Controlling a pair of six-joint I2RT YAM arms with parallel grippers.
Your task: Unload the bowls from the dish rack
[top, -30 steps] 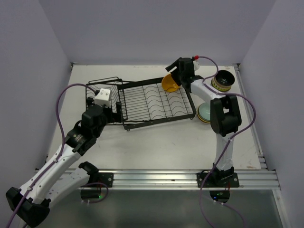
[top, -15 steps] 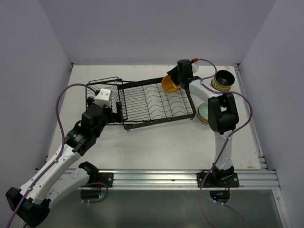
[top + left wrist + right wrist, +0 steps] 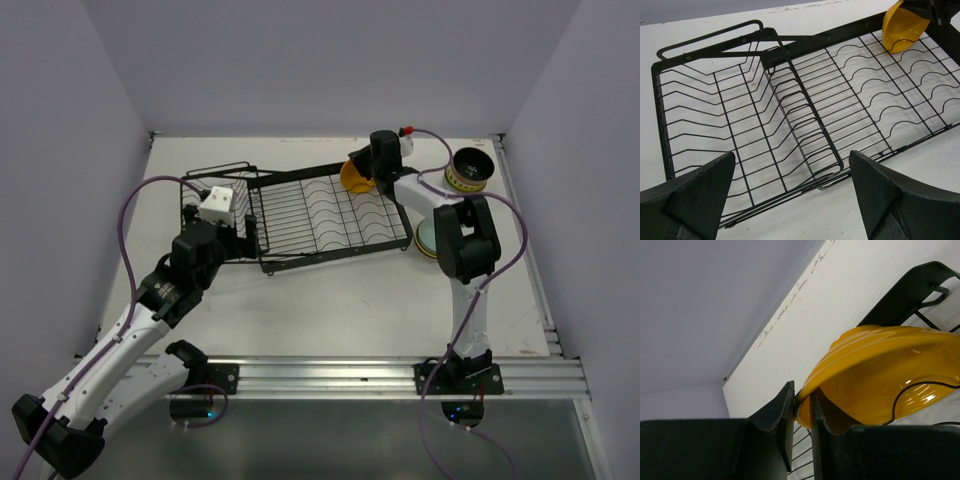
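Observation:
The black wire dish rack lies flat in the middle of the table. One orange-yellow bowl stands on edge at its far right corner. My right gripper is at that bowl. In the right wrist view its two fingers are pinched on the rim of the orange-yellow bowl, one inside and one outside, so the right gripper is shut on it. My left gripper hangs open over the near edge of the rack, by the raised basket section, holding nothing. The orange-yellow bowl shows far off in that view.
Off the rack, on the table to the right, stands a dark bowl with a yellow band. A low stack of bowls sits partly behind the right arm. The table's right edge runs close to them.
The right gripper has slid in onto the orange-yellow bowl's rim and closed on it. The left arm and the rack have not moved.

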